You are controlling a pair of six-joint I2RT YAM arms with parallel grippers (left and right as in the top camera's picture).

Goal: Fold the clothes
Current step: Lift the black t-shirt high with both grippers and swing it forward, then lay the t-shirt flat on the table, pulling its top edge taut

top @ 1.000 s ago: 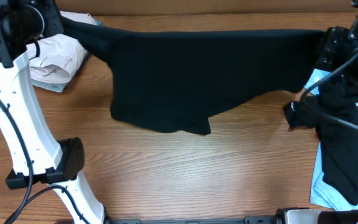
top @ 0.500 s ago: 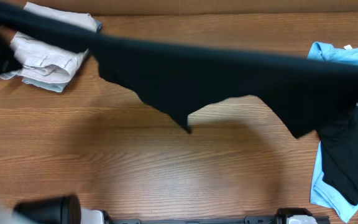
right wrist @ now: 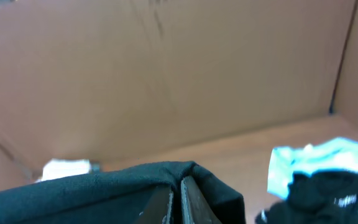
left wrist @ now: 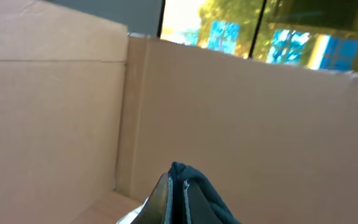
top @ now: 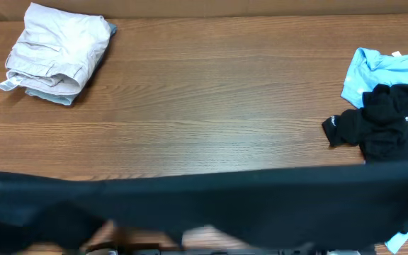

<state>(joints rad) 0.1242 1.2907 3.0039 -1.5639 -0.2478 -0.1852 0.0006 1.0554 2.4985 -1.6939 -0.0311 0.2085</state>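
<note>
The black garment hangs stretched in a wide, blurred band across the near edge of the overhead view, running from the left border to the right border, above the wooden table rather than lying on it. Its upper edge is fairly straight; its lower edge sags unevenly.

Neither arm shows from overhead, but each wrist camera shows its own tool. The left gripper has its 2 fingers pressed together with a bunched corner of the dark cloth pinched between them, the fabric bulging out to the right of the tips. Behind it stands a cardboard wall with a bright window above it.

The right gripper is likewise clamped tight, its fingers nearly meeting on a fold of the same garment, which trails off to the left of the frame.

At the far left corner of the table sits a pile of folded beige clothes, with a paler grey-blue piece under it. At the right edge lies a light blue garment, and on top of its near part rests a crumpled black top with white lettering. These 2 also appear low and to the right in the right wrist view.
</note>
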